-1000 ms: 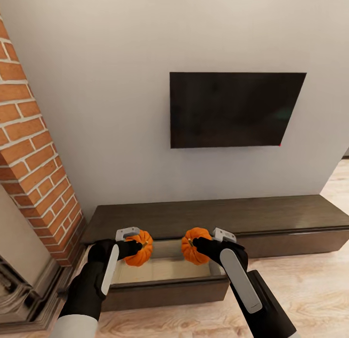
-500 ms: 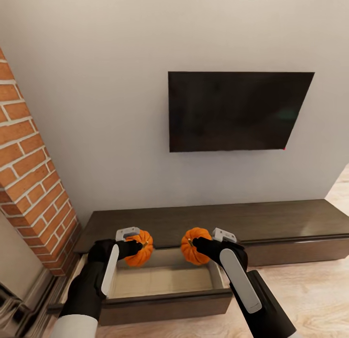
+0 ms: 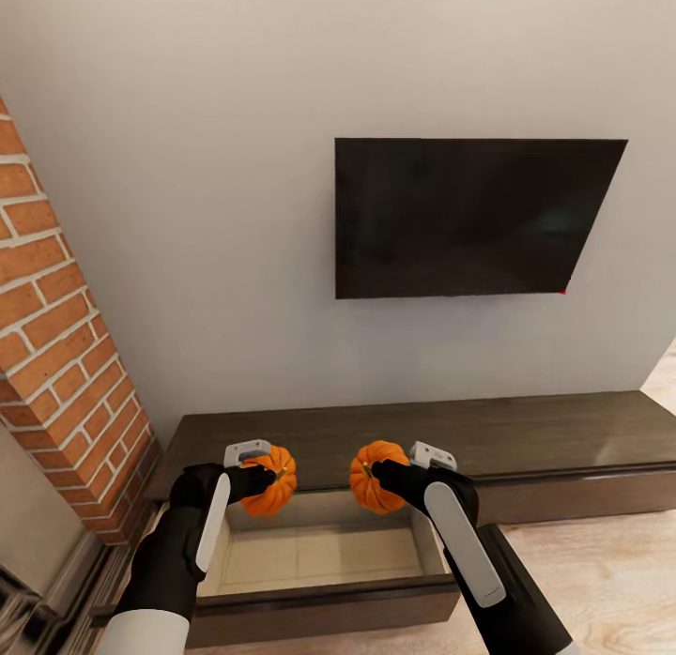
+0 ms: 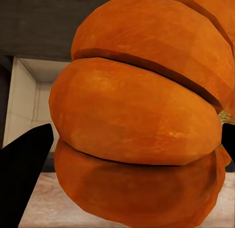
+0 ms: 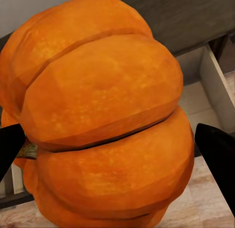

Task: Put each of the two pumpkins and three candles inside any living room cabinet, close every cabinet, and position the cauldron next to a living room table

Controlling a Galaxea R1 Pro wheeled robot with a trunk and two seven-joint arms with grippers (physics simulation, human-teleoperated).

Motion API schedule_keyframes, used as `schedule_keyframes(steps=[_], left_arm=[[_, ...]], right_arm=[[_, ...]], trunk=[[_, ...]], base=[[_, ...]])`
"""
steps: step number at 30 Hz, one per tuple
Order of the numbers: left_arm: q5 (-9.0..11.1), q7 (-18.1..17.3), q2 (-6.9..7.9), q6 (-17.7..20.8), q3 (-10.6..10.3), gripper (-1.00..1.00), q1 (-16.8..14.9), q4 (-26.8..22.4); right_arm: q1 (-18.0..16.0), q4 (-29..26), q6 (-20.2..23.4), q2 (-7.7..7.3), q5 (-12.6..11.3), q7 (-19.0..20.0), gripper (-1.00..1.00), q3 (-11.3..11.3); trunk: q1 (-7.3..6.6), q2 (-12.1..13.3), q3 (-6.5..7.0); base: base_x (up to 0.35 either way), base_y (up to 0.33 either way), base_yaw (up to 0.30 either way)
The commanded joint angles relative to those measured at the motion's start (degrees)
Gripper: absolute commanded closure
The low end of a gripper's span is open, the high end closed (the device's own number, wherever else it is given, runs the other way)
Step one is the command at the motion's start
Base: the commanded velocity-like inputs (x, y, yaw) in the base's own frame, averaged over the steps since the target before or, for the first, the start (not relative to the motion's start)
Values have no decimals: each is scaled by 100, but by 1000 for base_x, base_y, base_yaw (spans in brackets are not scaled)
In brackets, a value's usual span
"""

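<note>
overhead, two pumpkins hang above one open drawer (image 3: 319,561) at the left end of the cabinet (image 3: 422,430): the left gripper (image 3: 266,472) clamps the left pumpkin (image 3: 272,481), the right gripper (image 3: 380,470) clamps the right pumpkin (image 3: 373,477). one dark tv (image 3: 474,216) hangs on the wall. by the left wrist, that pumpkin (image 4: 142,115) sits between black fingers (image 4: 24,169), over the pale drawer interior. by the right wrist, its pumpkin (image 5: 103,115) seems pinched between two fingers (image 5: 218,149).
</note>
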Motion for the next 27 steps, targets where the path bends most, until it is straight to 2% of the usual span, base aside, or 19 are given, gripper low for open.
schedule_keyframes(steps=[1,15,27], left_arm=[[16,7,-5,25,11,100,-4,-8],[18,15,-5,44,17,100,-4,0],[27,16,-5,87,59,100,-4,-3]], right_arm=[[-6,-3,6,2,-50,-60,100,4],[-6,166,-3,4,-45,-60,100,31],[-6,284,3,11,-63,-58,100,-36]], trunk=[[23,-46,-25],[330,-607,-277],[594,-1088,-492]], base=[[2,2,0],[0,0,0],[0,0,0]])
